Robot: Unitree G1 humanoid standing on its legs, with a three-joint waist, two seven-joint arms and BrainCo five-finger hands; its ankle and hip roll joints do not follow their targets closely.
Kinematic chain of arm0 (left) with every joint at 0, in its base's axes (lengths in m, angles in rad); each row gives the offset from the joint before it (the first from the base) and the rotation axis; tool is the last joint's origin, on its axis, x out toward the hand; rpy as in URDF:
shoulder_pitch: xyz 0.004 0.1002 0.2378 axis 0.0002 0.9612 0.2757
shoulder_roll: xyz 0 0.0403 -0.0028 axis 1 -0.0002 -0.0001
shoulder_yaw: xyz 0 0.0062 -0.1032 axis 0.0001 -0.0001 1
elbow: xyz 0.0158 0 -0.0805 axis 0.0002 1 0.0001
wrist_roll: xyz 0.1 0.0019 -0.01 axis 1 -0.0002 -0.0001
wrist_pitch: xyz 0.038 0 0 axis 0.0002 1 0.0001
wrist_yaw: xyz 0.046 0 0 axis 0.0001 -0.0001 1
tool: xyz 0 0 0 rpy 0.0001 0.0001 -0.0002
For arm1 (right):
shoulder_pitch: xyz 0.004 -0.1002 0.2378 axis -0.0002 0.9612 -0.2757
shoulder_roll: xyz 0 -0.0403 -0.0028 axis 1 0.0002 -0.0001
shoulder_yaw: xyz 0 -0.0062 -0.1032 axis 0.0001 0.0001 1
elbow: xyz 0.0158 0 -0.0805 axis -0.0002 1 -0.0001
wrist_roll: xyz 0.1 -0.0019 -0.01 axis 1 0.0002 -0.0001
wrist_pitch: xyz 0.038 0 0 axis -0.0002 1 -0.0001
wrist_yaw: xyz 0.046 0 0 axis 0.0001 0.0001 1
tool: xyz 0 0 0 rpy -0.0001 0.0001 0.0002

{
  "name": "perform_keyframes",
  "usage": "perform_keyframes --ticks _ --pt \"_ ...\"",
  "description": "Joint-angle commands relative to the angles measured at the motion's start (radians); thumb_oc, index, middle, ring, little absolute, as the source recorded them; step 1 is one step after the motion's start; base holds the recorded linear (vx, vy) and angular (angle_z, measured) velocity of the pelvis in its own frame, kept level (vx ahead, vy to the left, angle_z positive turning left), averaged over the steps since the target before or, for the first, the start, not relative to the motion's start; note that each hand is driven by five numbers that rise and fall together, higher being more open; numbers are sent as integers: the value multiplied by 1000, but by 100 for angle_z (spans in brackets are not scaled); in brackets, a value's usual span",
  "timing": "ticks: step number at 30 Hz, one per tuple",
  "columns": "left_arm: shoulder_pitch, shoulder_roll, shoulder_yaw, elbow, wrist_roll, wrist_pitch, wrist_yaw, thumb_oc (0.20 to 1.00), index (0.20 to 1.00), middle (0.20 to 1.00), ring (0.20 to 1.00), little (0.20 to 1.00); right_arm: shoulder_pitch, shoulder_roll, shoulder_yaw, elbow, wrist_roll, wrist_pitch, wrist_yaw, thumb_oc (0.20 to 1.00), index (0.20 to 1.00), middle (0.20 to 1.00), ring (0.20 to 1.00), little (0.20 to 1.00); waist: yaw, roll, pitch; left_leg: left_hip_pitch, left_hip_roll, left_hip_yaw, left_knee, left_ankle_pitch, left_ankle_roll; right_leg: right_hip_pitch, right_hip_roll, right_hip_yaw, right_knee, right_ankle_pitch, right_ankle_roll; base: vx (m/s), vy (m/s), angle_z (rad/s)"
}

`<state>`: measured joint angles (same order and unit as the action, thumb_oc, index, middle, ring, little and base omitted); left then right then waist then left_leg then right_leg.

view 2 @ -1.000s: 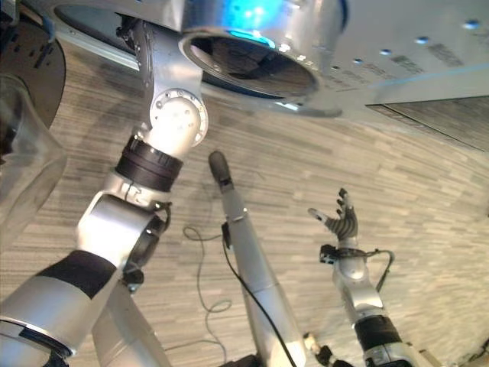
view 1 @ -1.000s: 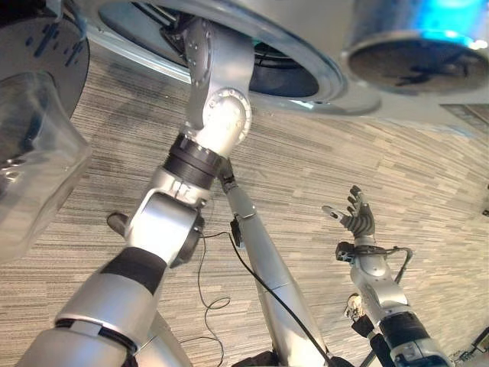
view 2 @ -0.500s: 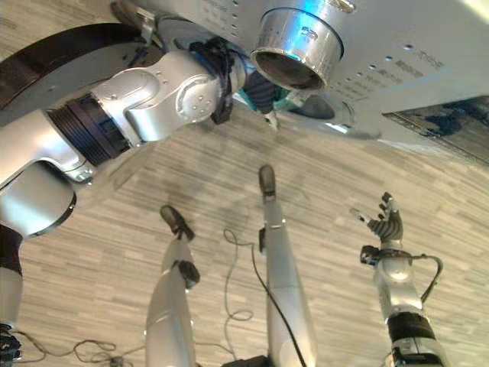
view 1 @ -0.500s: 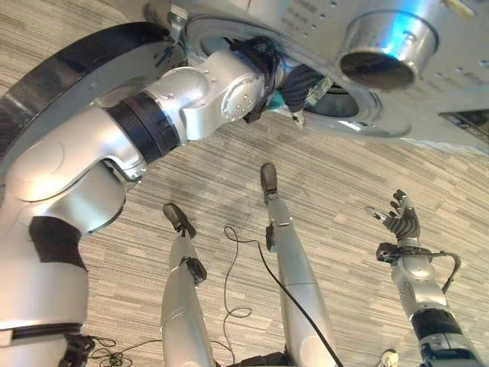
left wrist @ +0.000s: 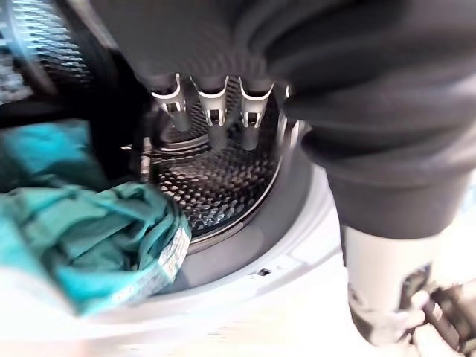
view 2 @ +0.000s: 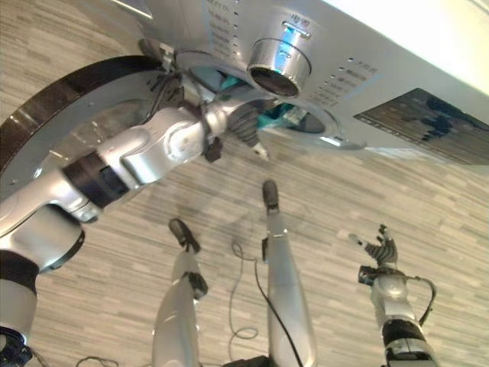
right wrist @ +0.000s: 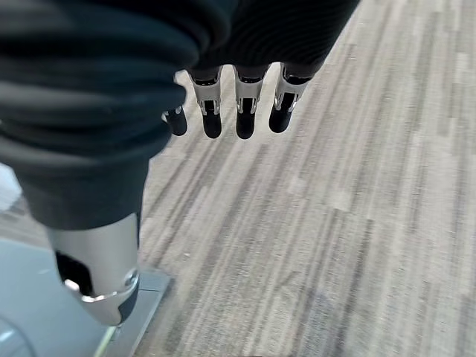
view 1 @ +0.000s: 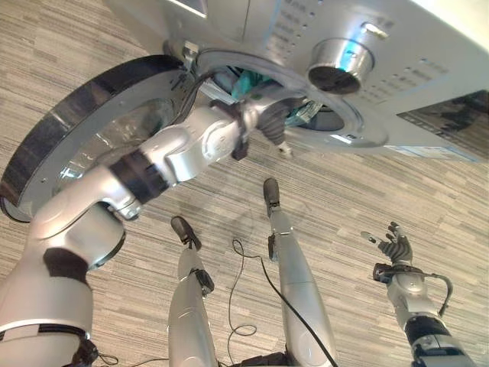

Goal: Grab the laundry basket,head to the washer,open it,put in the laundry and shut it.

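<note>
The washer [view 1: 252, 23] stands before me with its round dark glass door [view 1: 84, 145] swung open to the left. Teal laundry [left wrist: 82, 238] lies in the perforated steel drum [left wrist: 216, 186], bunched at the rim of the opening [view 1: 244, 80]. My left hand [view 1: 271, 126] reaches to the mouth of the drum. Its fingers [left wrist: 212, 111] are straight and hold nothing, with the cloth beside them. My right hand [view 1: 393, 248] hangs low at the right over the floor, its fingers [right wrist: 238, 111] spread open and empty.
A silver control knob [view 1: 336, 61] and a dark display panel [view 2: 416, 126] sit on the washer's front, the knob above the opening and the panel to the right. Grey striped carpet [view 1: 397, 183] spreads below the washer. The open door takes up the left side.
The camera has tilted, so the washer's opening and door show more fully. My left arm has swung from pointing up to reaching sideways into the drum's mouth. The right hand stays open.
</note>
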<state>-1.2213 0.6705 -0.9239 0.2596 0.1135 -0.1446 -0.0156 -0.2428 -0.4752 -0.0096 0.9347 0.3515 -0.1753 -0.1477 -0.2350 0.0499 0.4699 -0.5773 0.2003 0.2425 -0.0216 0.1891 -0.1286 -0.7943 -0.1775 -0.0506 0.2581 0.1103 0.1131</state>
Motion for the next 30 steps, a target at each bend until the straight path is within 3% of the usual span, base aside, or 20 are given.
perform_keyframes --ticks 1,4,7,11,16,17,18,20,21,22,24,27,29,30 --pt "185 -13 105 -98 -78 -96 -20 1000 1000 1000 1000 1000 88 -31 -16 156 54 17 29 1000 1000 1000 1000 1000 24 41 -142 90 80 -95 168 -207 -57 29 -54 -14 -86 0 108 14 57 37" --pt "441 7 177 -133 -116 -93 -56 1000 1000 1000 1000 1000 70 -42 -34 263 45 39 48 1000 1000 1000 1000 1000 56 37 -138 142 74 -116 185 -229 -47 108 -70 -34 -74 -13 104 22 87 37" --pt "677 -32 269 -104 -125 -75 -77 1000 1000 1000 1000 1000 60 -57 -41 338 5 61 60 1000 1000 1000 1000 1000 85 33 -145 220 68 -132 180 -245 -36 217 -86 -64 -78 -23 105 56 129 15" --pt "954 -102 398 -49 -261 -41 -126 1000 1000 1000 1000 1000 86 -31 -5 401 -117 107 68 1000 1000 1000 1000 1000 125 33 -184 337 53 -155 155 -261 -18 386 -105 -115 -117 -28 106 87 148 24" --pt "1010 -119 435 -31 -292 -31 -130 1000 1000 1000 1000 1000 99 -10 9 399 -143 112 72 1000 1000 1000 1000 1000 131 30 -194 365 47 -160 153 -268 -12 428 -105 -120 -134 -24 108 40 100 24" --pt "1136 -159 521 26 -363 -9 -135 1000 1000 1000 1000 1000 132 56 60 407 -207 126 83 1000 1000 1000 1000 1000 175 11 -233 425 8 -270 190 -306 -6 531 -98 -114 -192 -8 110 160 826 -6" --pt "1181 -216 583 60 -370 4 -101 1000 1000 1000 1000 1000 159 83 55 414 -267 150 82 1000 1000 1000 1000 1000 189 -6 -292 507 -60 -429 203 -392 8 625 -151 -110 -261 41 134 85 918 -26" --pt "1191 -220 600 52 -365 4 -90 1000 1000 1000 1000 1000 168 92 52 417 -280 158 82 1000 1000 1000 1000 1000 183 -12 -306 511 -87 -417 226 -406 14 643 -180 -117 -279 78 145 -38 595 -37" --pt "1218 -233 639 48 -376 6 -82 1000 1000 1000 1000 1000 173 103 45 426 -295 172 91 1000 1000 1000 1000 1000 192 -19 -334 529 -156 -402 244 -451 53 647 -218 -122 -310 153 149 -54 374 -26" --pt "1220 -233 639 47 -376 7 -83 1000 1000 1000 1000 1000 174 104 46 426 -295 172 91 1000 1000 1000 1000 1000 193 -22 -334 528 -159 -399 246 -451 55 646 -221 -119 -313 155 149 -128 652 -23" --pt "1239 -244 674 53 -405 13 -77 1000 1000 1000 1000 1000 161 120 26 424 -277 179 107 1000 1000 1000 1000 1000 192 -17 -346 546 -209 -350 241 -457 105 627 -254 -130 -307 214 149 -184 489 -34" --pt "1246 -262 704 62 -464 29 -68 1000 1000 1000 1000 1000 153 130 28 436 -262 186 116 1000 1000 1000 1000 1000 205 20 -342 564 -230 -323 192 -402 141 633 -246 -199 -208 111 115 -223 363 -67" --pt "1256 -274 721 61 -482 34 -61 1000 1000 1000 1000 1000 156 132 27 446 -254 190 119 1000 1000 1000 1000 1000 220 40 -355 576 -228 -309 124 -351 160 655 -195 -226 -117 39 92 -178 224 -55" --pt "1256 -274 721 60 -482 35 -61 1000 1000 1000 1000 1000 156 133 27 446 -254 190 120 1000 1000 1000 1000 1000 219 38 -356 574 -230 -309 120 -346 160 653 -197 -226 -117 40 92 -143 186 -52"
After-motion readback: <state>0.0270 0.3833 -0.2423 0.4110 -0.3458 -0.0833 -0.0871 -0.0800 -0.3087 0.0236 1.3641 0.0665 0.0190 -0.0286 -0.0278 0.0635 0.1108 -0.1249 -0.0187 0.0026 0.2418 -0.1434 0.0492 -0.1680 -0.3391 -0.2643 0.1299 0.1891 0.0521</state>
